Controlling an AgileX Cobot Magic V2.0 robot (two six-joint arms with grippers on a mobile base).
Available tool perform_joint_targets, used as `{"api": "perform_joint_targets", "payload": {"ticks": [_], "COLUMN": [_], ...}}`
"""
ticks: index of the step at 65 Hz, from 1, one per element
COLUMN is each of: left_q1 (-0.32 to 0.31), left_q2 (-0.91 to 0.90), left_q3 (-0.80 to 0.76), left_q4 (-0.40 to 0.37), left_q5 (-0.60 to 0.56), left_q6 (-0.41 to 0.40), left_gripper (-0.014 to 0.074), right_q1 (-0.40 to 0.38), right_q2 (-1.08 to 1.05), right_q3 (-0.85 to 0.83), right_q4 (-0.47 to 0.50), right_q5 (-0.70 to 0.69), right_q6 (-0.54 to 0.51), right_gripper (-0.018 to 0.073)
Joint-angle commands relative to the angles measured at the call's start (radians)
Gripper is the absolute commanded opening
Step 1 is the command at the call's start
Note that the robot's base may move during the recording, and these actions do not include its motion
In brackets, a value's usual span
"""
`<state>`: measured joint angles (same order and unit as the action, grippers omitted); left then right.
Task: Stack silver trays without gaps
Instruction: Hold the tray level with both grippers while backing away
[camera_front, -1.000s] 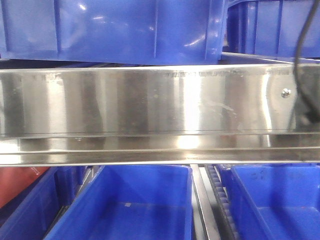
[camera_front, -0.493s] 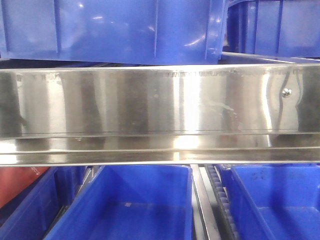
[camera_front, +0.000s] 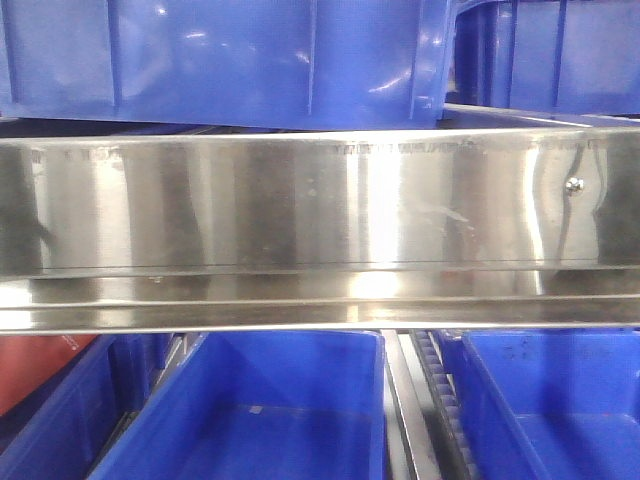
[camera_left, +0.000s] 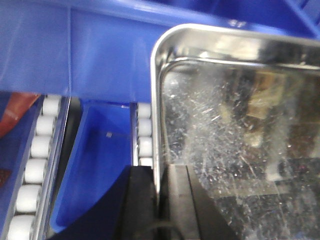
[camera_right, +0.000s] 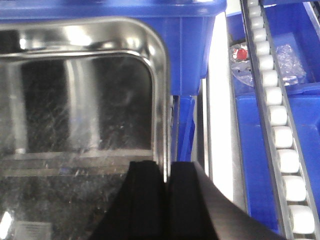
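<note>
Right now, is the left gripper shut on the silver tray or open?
Shut on it: in the wrist view the left gripper has its two black fingers on either side of the silver tray rim, clamping it.

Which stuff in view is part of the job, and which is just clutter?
Job: silver tray; left claw and right claw, each clamped on a tray rim.
Just there: blue bins; steel shelf rail; roller tracks.
</note>
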<state>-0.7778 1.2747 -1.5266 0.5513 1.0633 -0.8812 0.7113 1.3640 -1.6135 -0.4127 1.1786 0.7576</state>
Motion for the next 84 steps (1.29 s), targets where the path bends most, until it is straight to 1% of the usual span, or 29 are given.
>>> {"api": "perform_joint_targets", "payload": {"ticks": [1,14,23,33,49,84], "left_q1": [-0.006,-0.006,-0.006,-0.006,-0.006,-0.006], "left_q2": [-0.010,0.034,0.069,0.071,0.071,0.071], "left_q3": [-0.034,-0.099,-0.148,-0.150,-0.150,-0.150], "left_q4": [0.020,0.020,0.020,0.022,0.022,0.022], "left_q5": [-0.019,0.016,0.014,0.010,0.010,0.011], "left_q6": [0.021,0.069,0.070,0.070,0.070,0.070], "left_gripper": [-0.0016,-0.0016,-0.0016,-0.0016,-0.0016,-0.0016], "right_q1": [0.002,0.002,0.002,0.002,0.002,0.002], "right_q2": [-0.010,-0.009,0.003,0.013,0.012,0.012], "right_q3": [-0.019,-0.112,-0.126,-0.128,-0.128,-0.128], "right_q4": [-0.039,-0.039,-0.039,-0.039,-0.039,-0.039], "right_q5": [-0.010,0.002,0.008,0.008,-0.038,-0.035], "right_q6": [-0.023,-0.040,-0.042,-0.042,-0.042,-0.042], "right_gripper": [-0.0077,-0.0077,-0.0077,-0.0078,-0.0078,-0.0078]}}
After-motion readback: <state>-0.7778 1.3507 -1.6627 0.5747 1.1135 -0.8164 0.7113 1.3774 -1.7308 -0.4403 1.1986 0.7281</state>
